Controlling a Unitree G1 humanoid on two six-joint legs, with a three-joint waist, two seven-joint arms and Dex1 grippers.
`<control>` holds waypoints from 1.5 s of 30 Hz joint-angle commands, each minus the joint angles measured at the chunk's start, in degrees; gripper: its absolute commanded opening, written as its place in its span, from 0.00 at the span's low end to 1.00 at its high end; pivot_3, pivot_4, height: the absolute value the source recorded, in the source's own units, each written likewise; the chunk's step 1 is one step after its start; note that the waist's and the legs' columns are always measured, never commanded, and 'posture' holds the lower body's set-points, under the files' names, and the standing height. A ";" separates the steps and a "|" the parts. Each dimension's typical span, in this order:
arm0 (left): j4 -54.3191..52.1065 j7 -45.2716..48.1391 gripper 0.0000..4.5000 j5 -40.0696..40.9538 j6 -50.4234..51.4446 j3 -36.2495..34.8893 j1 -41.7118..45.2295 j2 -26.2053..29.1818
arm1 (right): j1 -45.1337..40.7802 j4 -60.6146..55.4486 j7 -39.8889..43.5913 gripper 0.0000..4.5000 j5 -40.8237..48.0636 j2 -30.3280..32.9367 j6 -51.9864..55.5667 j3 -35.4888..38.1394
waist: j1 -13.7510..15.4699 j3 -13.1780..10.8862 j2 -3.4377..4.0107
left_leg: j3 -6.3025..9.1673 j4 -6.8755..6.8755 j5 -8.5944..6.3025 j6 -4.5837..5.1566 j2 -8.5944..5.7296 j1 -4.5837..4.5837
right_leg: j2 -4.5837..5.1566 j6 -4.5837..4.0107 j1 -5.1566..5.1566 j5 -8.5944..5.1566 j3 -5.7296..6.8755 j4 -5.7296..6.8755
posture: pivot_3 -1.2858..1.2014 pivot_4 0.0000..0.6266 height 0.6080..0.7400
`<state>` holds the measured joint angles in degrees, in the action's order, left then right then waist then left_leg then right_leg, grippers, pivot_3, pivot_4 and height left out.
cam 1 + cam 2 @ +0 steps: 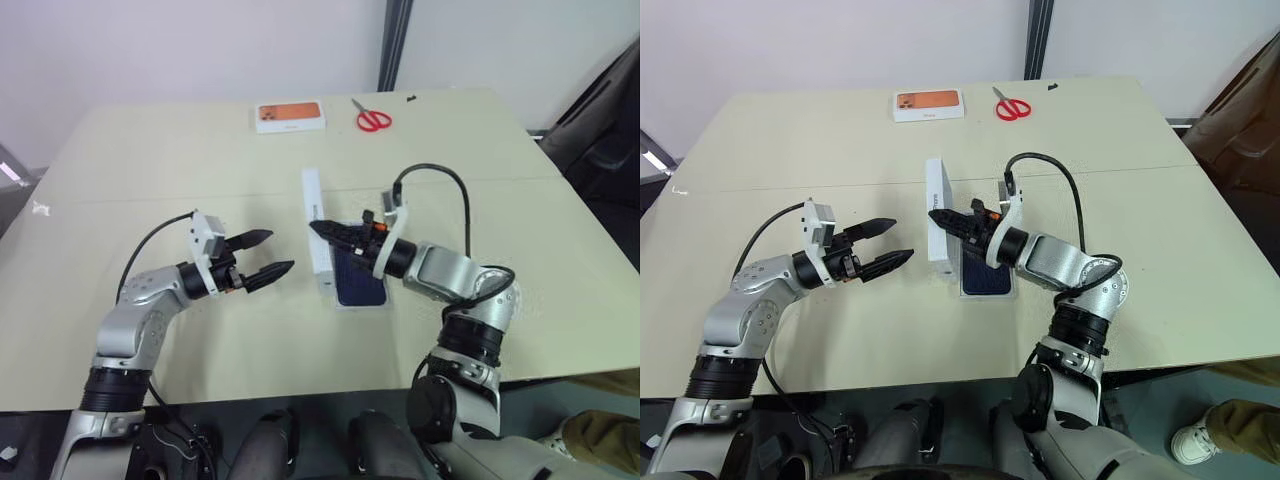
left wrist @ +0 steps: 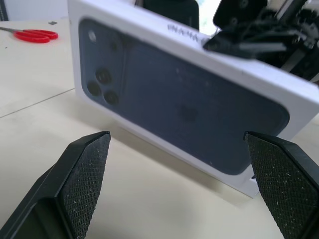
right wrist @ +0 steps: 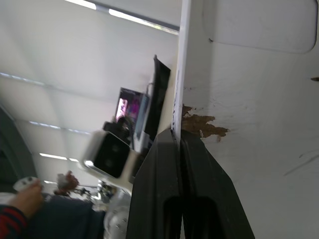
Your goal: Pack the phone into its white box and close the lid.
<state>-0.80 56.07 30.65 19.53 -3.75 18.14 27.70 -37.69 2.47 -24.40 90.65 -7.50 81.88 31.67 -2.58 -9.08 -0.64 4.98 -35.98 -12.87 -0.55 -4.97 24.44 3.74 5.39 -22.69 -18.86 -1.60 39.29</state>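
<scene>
The lid (image 1: 313, 215) is held upright, long edge down, in the air over the table's middle, its printed dark phone face (image 2: 189, 109) turned toward my left gripper. My right gripper (image 1: 318, 228) is shut on the lid's upper wall, fingers (image 3: 164, 164) pinching the thin white edge beside a brown torn spot. Just right of the lid lies the dark navy phone (image 1: 360, 282), flat in the white box (image 1: 963, 291), partly under my right wrist. My left gripper (image 1: 279, 251) is open and empty, a short way left of the lid and pointing at it.
A white box with an orange picture (image 1: 289, 116) and red scissors (image 1: 372, 119) lie near the table's far edge. A seam (image 1: 150, 197) crosses the beige tabletop. A dark chair (image 1: 605, 120) stands off the right corner. A person's hand (image 3: 25, 199) shows in the right wrist view.
</scene>
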 commanded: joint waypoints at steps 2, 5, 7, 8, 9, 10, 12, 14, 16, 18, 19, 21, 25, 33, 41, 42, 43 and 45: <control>-1.55 -0.39 1.00 0.72 -0.11 -0.63 0.43 -0.50 | 4.15 -1.29 -6.37 0.01 12.14 1.22 -7.34 -8.12 | -0.01 0.00 0.00 | 0.00 -0.01 0.00 0.00 0.01 0.00 | 0.00 0.00 0.00 0.00 0.00 -0.01 | 0.52 0.24 0.95; -1.65 -0.79 1.00 0.48 -0.09 -0.66 0.36 -0.71 | 7.50 -1.98 -9.06 0.01 16.52 5.10 -9.53 -14.72 | 0.02 0.00 0.00 | 0.00 -0.03 0.00 0.01 0.01 0.01 | 0.00 0.00 0.01 0.00 0.01 -0.01 | 0.52 0.24 0.95; -1.63 -0.56 0.95 1.07 0.83 -0.57 0.22 -0.73 | 9.07 -2.75 -8.51 0.00 16.78 7.91 -10.59 -17.87 | 0.01 0.00 0.00 | 0.00 -0.03 -0.01 0.02 0.01 0.01 | -0.01 0.00 0.03 0.00 0.02 -0.03 | 0.52 0.24 0.95; -1.54 -0.14 0.89 1.10 0.93 -0.27 -0.16 -0.69 | 9.14 -2.86 -7.57 0.00 15.85 9.36 -11.29 -18.60 | -0.01 0.00 0.00 | 0.00 -0.03 -0.01 0.02 0.01 0.01 | -0.01 0.00 0.03 0.00 0.02 -0.03 | 0.52 0.24 0.95; -1.76 0.80 0.82 1.83 1.91 0.12 -0.75 -0.55 | 8.96 -2.55 -6.83 0.00 15.29 10.44 -12.60 -18.90 | -0.02 0.00 0.00 | 0.00 -0.03 -0.01 0.03 0.01 0.01 | -0.02 0.00 0.04 0.00 0.02 -0.03 | 0.52 0.24 0.95; -2.13 1.14 0.71 1.65 2.02 0.58 -1.34 -0.53 | 8.80 -2.35 -6.04 0.00 15.07 11.31 -13.57 -19.23 | -0.02 0.00 0.00 | 0.00 -0.03 -0.01 0.03 0.02 0.00 | -0.03 0.01 0.04 0.00 0.01 -0.03 | 0.52 0.24 0.95; -2.39 0.99 0.49 1.21 2.04 1.21 -1.82 -0.94 | 8.73 -2.49 -4.54 0.00 14.65 13.00 -14.64 -20.48 | -0.01 0.00 0.00 | 0.00 -0.04 -0.02 0.04 0.04 -0.01 | -0.05 0.01 0.07 0.00 0.02 -0.05 | 0.52 0.24 0.95; -2.02 0.61 0.28 -0.01 1.04 2.03 -2.04 -1.30 | 9.10 -2.85 -3.12 0.00 13.45 14.43 -15.64 -21.52 | 0.15 0.00 0.00 | 0.00 -0.04 -0.02 0.05 0.04 -0.01 | -0.05 0.00 0.07 0.00 0.02 -0.06 | 0.52 0.24 0.95; -1.45 0.59 0.08 -0.14 1.20 2.59 -2.06 -1.63 | 9.47 -3.93 -0.44 0.00 9.03 16.97 -15.56 -23.22 | 0.24 0.00 0.00 | 0.02 -0.08 -0.04 0.07 0.04 -0.01 | -0.04 0.01 0.14 0.00 0.07 -0.10 | 0.52 0.24 0.95; -0.72 -0.02 0.03 -1.08 0.64 3.48 -1.76 -2.47 | 9.88 -4.92 1.98 0.00 5.55 18.87 -15.80 -24.57 | 0.33 0.00 0.00 | 0.01 -0.12 -0.06 0.12 0.03 -0.01 | -0.04 0.01 0.18 0.00 0.07 -0.14 | 0.52 0.24 0.95; -0.55 -0.66 0.03 -1.16 1.17 3.90 -1.50 -3.16 | 10.15 -5.21 3.08 0.00 4.73 19.28 -16.37 -24.82 | 0.33 0.01 -0.01 | 0.02 -0.13 -0.07 0.13 0.03 -0.01 | -0.04 0.01 0.20 -0.01 0.08 -0.15 | 0.52 0.24 0.95; -0.26 -1.95 0.03 -1.53 1.71 5.08 -0.69 -5.17 | 10.53 -5.25 4.61 0.00 4.11 19.85 -17.51 -24.67 | 0.38 0.01 -0.01 | 0.02 -0.13 -0.07 0.13 0.04 -0.02 | -0.04 0.01 0.21 -0.01 0.08 -0.16 | 0.52 0.24 0.95; 0.44 -4.45 0.00 -2.98 0.42 6.93 1.16 -9.42 | 10.27 -5.92 7.53 0.30 1.14 22.22 -19.49 -23.36 | 0.79 0.01 -0.02 | 0.02 -0.19 -0.08 0.15 0.02 -0.02 | -0.02 0.01 0.26 0.00 0.09 -0.17 | 0.52 0.24 0.95; 2.45 -6.32 0.00 -4.04 0.54 8.79 4.17 -14.52 | 9.77 -7.62 31.23 0.96 -20.45 42.93 -24.11 -23.30 | 1.83 -0.01 -0.04 | -0.04 -0.27 -0.13 0.23 -0.01 0.00 | -0.03 0.04 0.30 -0.01 0.10 -0.22 | 0.52 0.24 0.95; 2.76 -6.55 0.00 -4.67 0.99 7.38 4.75 -12.66 | 11.37 -10.98 42.04 0.84 -48.98 48.14 -38.67 -35.02 | 1.67 -0.02 -0.05 | -0.08 -0.26 -0.12 0.22 0.07 -0.01 | -0.07 0.03 0.28 -0.01 0.06 -0.21 | 0.52 0.24 0.95; 2.73 -7.07 0.00 -4.97 0.94 6.87 4.72 -11.92 | 11.77 -11.54 42.54 0.78 -52.84 48.37 -40.83 -37.07 | 1.71 -0.02 -0.05 | -0.08 -0.27 -0.12 0.22 0.05 0.00 | -0.06 0.04 0.27 -0.01 0.06 -0.21 | 0.52 0.24 0.95; 2.77 -7.52 0.00 -4.98 1.13 6.44 4.70 -11.36 | 12.09 -11.57 42.92 0.68 -55.83 48.34 -42.63 -38.38 | 1.74 -0.02 -0.06 | -0.07 -0.27 -0.12 0.22 0.05 0.00 | -0.06 0.04 0.26 -0.01 0.07 -0.21 | 0.52 0.24 0.95; 2.98 -7.98 0.00 -4.82 2.10 6.06 4.54 -10.48 | 12.88 -11.47 44.68 0.44 -62.06 49.04 -46.58 -41.19 | 1.79 -0.02 -0.06 | -0.06 -0.27 -0.12 0.20 0.05 0.00 | -0.06 0.04 0.26 -0.01 0.06 -0.21 | 0.52 0.24 0.95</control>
<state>2.83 48.37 25.59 21.11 3.18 22.39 16.94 -24.63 -6.85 18.84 33.41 40.68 39.17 -8.33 -0.78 -9.10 -0.70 4.92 -36.26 -12.98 -0.35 -4.93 24.43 3.68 5.43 -22.43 -18.88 -1.54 39.08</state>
